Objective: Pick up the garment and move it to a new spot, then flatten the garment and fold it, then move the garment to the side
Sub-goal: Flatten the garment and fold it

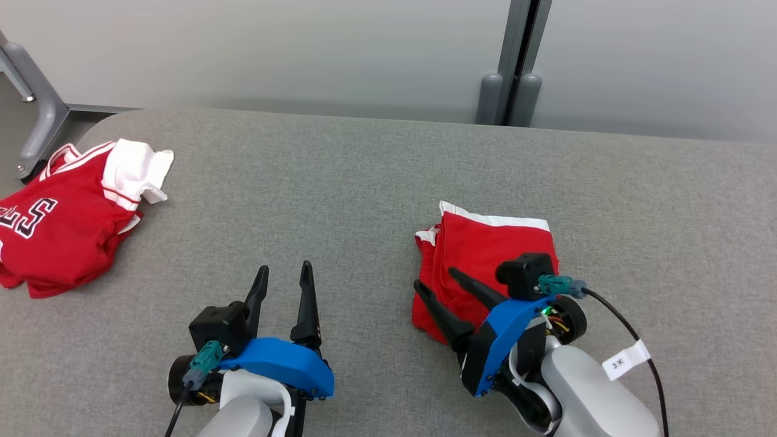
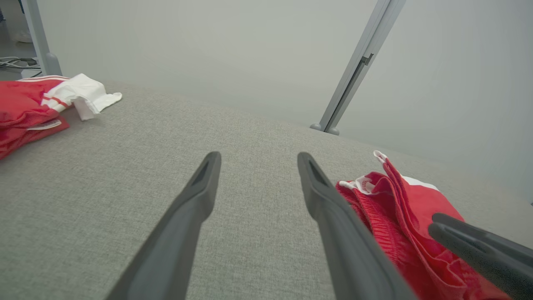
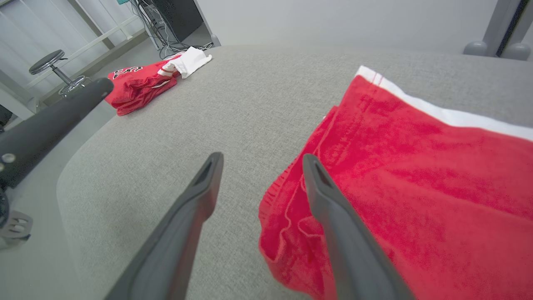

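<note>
Head view: right gripper (image 1: 434, 278) jaws partly hide folded garment (image 1: 485, 243).

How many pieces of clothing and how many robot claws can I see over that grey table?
Garments: 2, the folded red garment and the crumpled red jersey.
Grippers: 2, the left gripper and the right gripper, both open.
Total: 4.

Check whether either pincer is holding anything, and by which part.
Nothing held. Left pincer open above grey fabric table; right pincer open astride edge of folded red garment.
</note>
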Controlling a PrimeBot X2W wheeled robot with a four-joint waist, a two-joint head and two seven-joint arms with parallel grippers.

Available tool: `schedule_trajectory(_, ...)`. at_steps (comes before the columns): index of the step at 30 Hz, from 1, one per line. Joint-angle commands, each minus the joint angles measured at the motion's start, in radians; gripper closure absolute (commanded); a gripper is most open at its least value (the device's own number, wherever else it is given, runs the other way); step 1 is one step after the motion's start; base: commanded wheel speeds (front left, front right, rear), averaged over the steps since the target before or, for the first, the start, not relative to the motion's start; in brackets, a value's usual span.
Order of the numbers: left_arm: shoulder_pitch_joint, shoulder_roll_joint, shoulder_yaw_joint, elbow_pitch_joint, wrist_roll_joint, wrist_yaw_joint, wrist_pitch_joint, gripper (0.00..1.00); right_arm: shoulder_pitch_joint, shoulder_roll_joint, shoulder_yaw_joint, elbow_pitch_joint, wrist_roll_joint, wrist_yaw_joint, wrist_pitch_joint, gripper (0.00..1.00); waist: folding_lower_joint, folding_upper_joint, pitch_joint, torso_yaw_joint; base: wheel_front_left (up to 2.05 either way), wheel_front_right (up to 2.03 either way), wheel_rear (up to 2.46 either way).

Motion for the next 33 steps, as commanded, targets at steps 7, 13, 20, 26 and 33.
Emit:
schedule_trajectory(7, 0.019, 0.001, -0.003, -0.003, 0.01, -0.002, -0.005, 0.0, 0.03, -0.055, -0.108, -0.072, -0.022, 0.0, -0.066, 0.0, 0.0, -0.0001, -0.007, -0.014, 0.0, 0.0, 0.0)
schedule_trajectory(13, 0.019, 0.004, -0.001, -0.01, 0.011, -0.001, -0.004, 0.0, 0.065, -0.089, -0.214, -0.098, -0.076, 0.0, -0.072, 0.0, 0.0, -0.0001, -0.006, -0.02, 0.0, 0.0, 0.0)
schedule_trajectory(20, 0.008, 0.005, -0.003, -0.013, 0.013, 0.0, -0.005, 0.0, 0.094, -0.113, -0.211, -0.064, -0.133, 0.0, -0.059, 0.8, 0.0, -0.0001, 0.007, -0.014, 0.0, 0.0, 0.0)
schedule_trajectory(26, -0.004, 0.008, 0.0, -0.012, 0.011, 0.0, -0.005, 0.0, 0.094, -0.105, -0.143, -0.004, -0.118, 0.0, -0.06, 1.0, 0.0, -0.0001, 0.015, -0.002, 0.0, 0.0, 0.0)
schedule_trajectory(33, -0.009, 0.013, 0.006, -0.014, 0.01, 0.002, -0.005, 0.0, 0.052, -0.074, -0.047, 0.045, -0.072, 0.0, -0.084, 1.0, 0.0, -0.0001, 0.017, 0.014, 0.0, 0.0, 0.0)
